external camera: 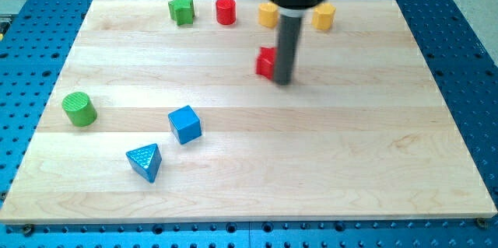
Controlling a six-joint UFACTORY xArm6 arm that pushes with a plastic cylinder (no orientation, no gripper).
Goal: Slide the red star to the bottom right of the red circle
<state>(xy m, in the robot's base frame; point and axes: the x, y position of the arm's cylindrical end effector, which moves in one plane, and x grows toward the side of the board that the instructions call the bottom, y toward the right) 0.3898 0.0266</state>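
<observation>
The red star (266, 62) lies on the wooden board in the upper middle of the view, partly hidden by my rod. My tip (284, 82) rests on the board right against the star's right side, slightly below it. The red circle (226, 11) is a red cylinder near the board's top edge, up and to the left of the star, with a clear gap between them.
A green star (181, 9) sits left of the red circle. Two yellow blocks (268, 15) (324, 16) sit near the top edge, either side of the rod. A green cylinder (79, 109), a blue cube (185, 124) and a blue triangle (145, 161) lie at the left.
</observation>
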